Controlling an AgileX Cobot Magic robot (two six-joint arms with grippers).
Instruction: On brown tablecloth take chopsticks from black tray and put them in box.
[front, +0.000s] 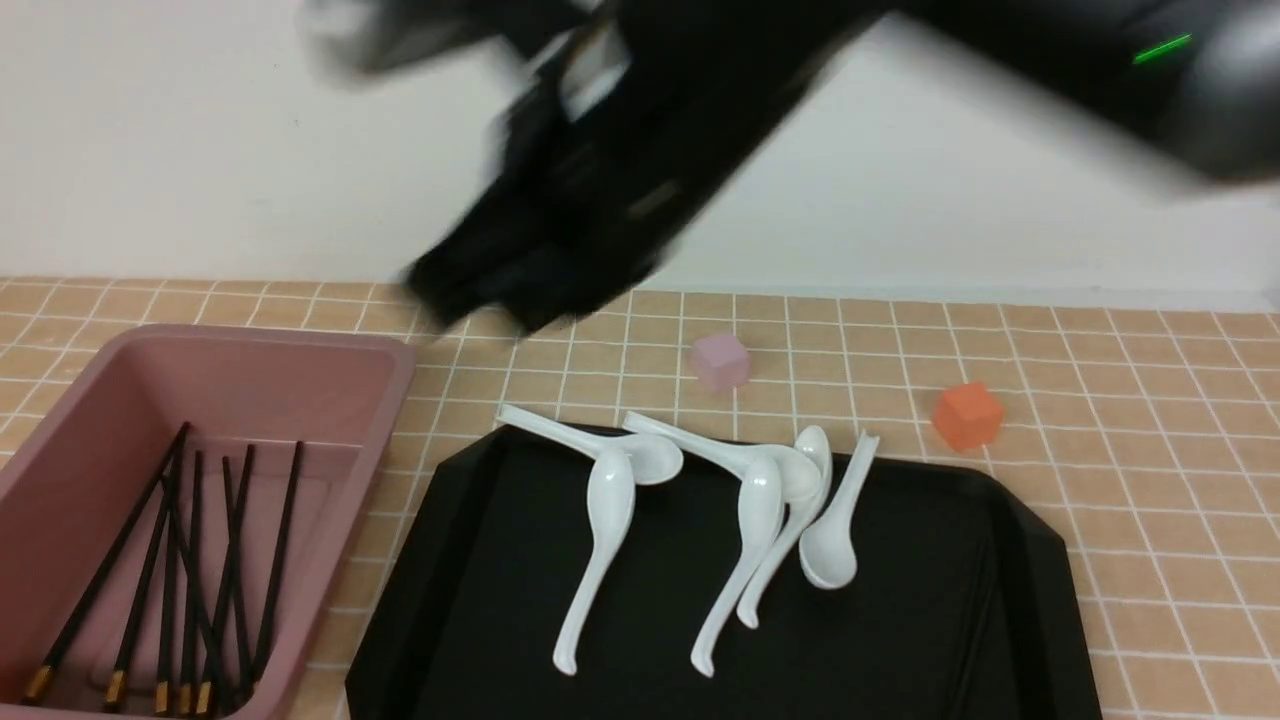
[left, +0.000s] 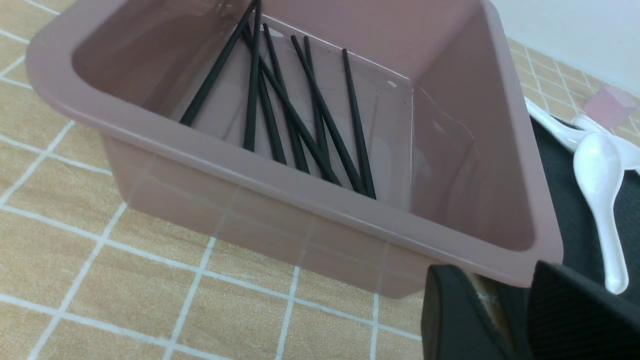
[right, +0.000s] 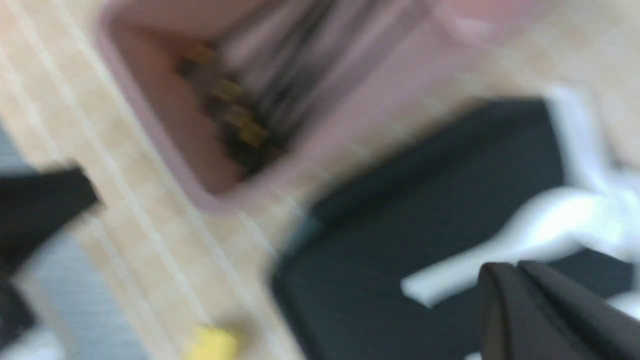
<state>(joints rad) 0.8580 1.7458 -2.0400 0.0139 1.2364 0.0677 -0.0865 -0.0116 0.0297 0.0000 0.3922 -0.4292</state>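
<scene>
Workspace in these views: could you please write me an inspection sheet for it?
Surface: brown tablecloth with a white grid, lying flat where visible.
Box: pink, upright, beside the tray, with several chopsticks inside.
Black tray: holds white spoons; a thin dark line near one side may be a chopstick, cannot tell.
Clutter: pink cube and orange cube beyond the tray; blurred yellow object on the cloth.
Left end effector: open, nothing held, beside the box.
Right end effector: shut, nothing seen held, raised.
Cables: nothing seen.
Surroundings: plain white wall behind.
</scene>
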